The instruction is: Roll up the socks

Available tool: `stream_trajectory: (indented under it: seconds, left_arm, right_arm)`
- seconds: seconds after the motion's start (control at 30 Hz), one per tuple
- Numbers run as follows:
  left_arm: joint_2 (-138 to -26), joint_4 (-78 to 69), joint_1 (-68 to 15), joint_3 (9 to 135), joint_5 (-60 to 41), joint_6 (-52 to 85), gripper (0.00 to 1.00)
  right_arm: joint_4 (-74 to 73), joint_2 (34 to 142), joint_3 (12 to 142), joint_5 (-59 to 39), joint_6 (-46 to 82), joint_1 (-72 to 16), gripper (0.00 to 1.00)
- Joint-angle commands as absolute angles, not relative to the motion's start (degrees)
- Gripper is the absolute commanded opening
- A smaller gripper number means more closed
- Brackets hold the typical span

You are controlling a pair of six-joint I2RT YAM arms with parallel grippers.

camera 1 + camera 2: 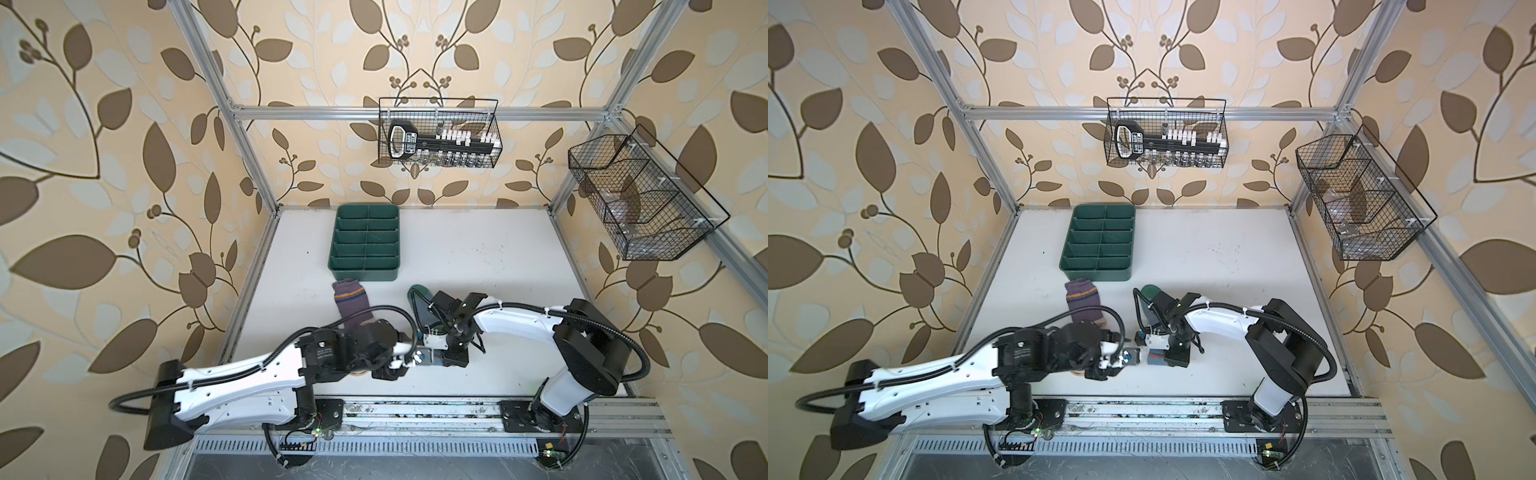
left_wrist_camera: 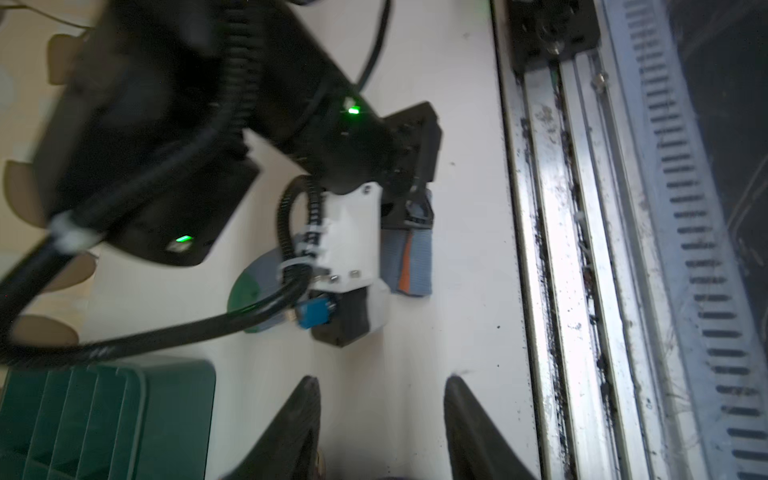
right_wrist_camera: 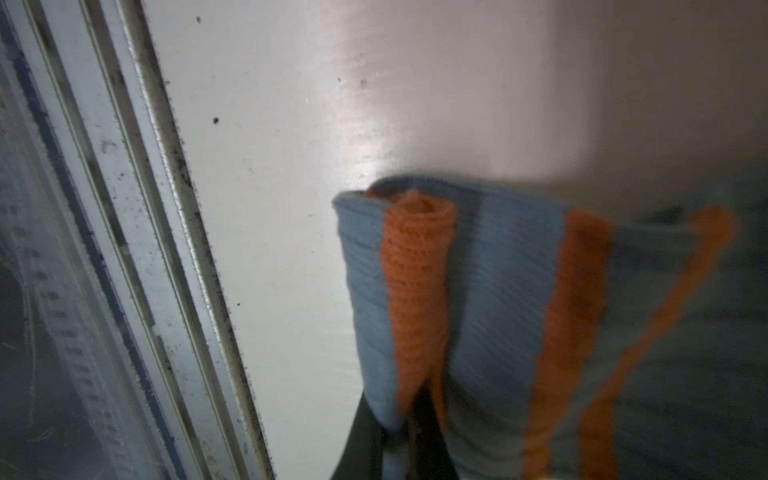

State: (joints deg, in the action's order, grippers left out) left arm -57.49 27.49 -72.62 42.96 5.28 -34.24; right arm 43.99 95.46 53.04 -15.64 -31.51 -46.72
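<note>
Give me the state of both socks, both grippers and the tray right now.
Purple sock: lying unrolled, near end hidden by the left arm.
Blue sock: cuff end rolled up, green toe end lying flat.
Right gripper: shut on the blue sock's rolled cuff.
Left gripper: open, holding nothing.
Green tray: empty.

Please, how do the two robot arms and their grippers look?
The left arm and the right arm have white shells and black joints. A black ribbed cable hose runs along each, fastened with white ties. Green lights glow on the right arm. The left gripper has black tapered fingers.
</note>
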Motion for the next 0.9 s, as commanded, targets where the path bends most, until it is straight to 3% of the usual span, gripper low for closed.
stream_trajectory:
  seconds: [0.0,0.27,0.53,0.87]
  left_arm:
    - [-64.2,19.3,-76.4,40.2,13.5,-38.2,0.50]
    - [-76.4,0.3,-76.9,36.7,19.0,-35.4,0.50]
    - [-86.1,-7.7,-76.8,37.0,19.2,-32.4,0.47]
    - [-94.2,-9.3,-76.4,38.8,19.7,-27.9,0.28]
  right_arm:
    - [41.1,100.4,51.9,-11.4,-33.4,-45.5,0.02]
    - [40.6,100.2,51.0,-12.4,-33.7,-44.8,0.02]
    - [40.1,99.9,50.8,-13.3,-33.8,-44.6,0.02]
    - [39.3,97.5,49.9,-13.4,-33.7,-44.4,0.03]
